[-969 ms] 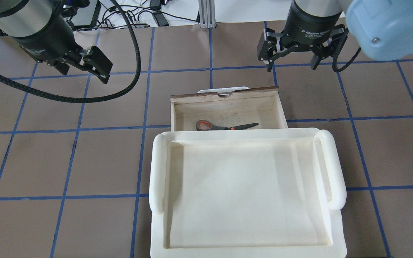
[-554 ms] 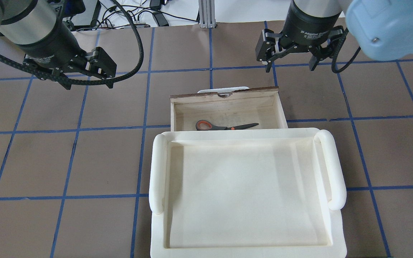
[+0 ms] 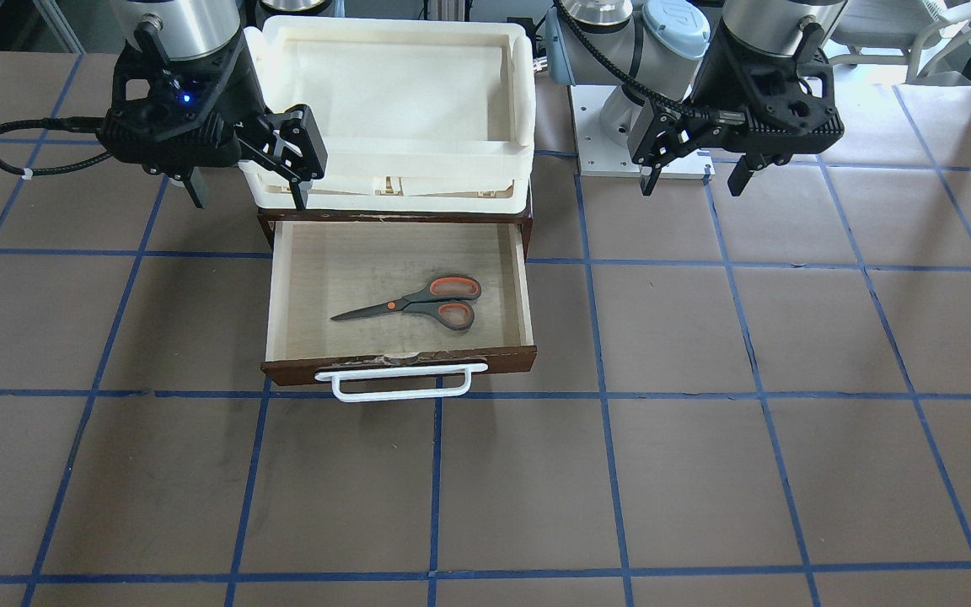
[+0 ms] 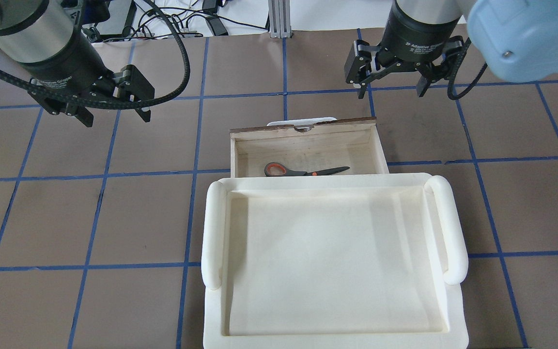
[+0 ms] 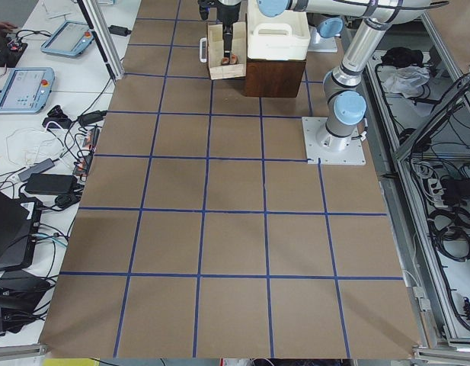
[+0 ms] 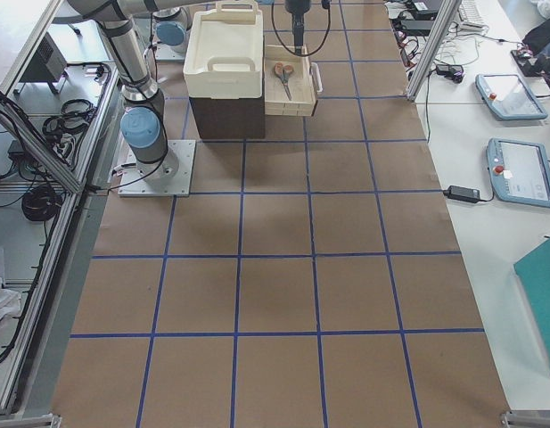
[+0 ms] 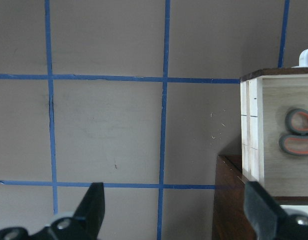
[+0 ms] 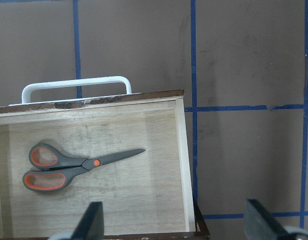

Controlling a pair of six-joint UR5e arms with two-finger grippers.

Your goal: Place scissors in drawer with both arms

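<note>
The scissors (image 3: 418,305) lie flat inside the open drawer (image 3: 527,295), handles toward my left. They also show in the overhead view (image 4: 303,171) and the right wrist view (image 8: 79,165). The drawer is pulled out, with its white handle (image 3: 401,384) at the far side. My left gripper (image 4: 114,116) is open and empty, hanging above the table to the left of the drawer. My right gripper (image 4: 390,91) is open and empty, above the table past the drawer's right front corner. The left wrist view shows only the scissors' handle loops (image 7: 296,132).
A cream-white plastic tray (image 4: 213,228) sits on top of the dark brown cabinet (image 6: 225,116) that the drawer slides out of. The brown table (image 4: 90,218) has blue tape grid lines. Cables and devices lie beyond the far edge (image 4: 196,19).
My left gripper has turned from a tilted pose to point downward, with both fingers now showing. My right gripper has barely moved. The scissors and drawer have not moved.
</note>
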